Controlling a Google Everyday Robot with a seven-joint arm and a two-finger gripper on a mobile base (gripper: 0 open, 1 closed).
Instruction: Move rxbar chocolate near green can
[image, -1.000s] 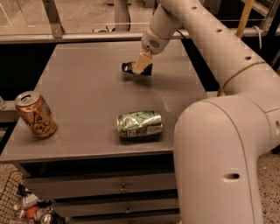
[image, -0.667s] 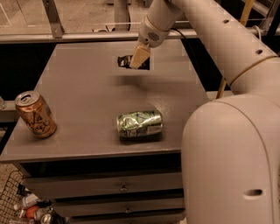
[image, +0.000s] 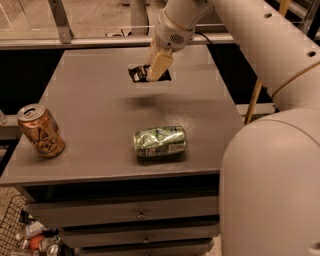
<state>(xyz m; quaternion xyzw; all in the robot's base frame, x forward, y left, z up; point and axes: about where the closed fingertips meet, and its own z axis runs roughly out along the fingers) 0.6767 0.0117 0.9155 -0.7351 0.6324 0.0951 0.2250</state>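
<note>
The rxbar chocolate (image: 136, 73), a small dark flat bar, is held in my gripper (image: 151, 74) above the far middle of the grey table (image: 90, 100). It is off the surface and casts a shadow below. The gripper's tan fingers (image: 159, 64) are shut on the bar, and part of it is hidden behind them. The green can (image: 160, 141), dented, lies on its side near the table's front edge, well in front of the gripper and apart from the bar.
An orange-copper can (image: 40, 131) stands upright at the table's front left corner. Drawers (image: 140, 215) sit under the tabletop. A wire basket with litter (image: 30, 237) is at the lower left. My arm's large white body (image: 270, 190) fills the right side.
The gripper has lifted the bar off the table and carried it to the left and a little nearer. The two cans have not moved.
</note>
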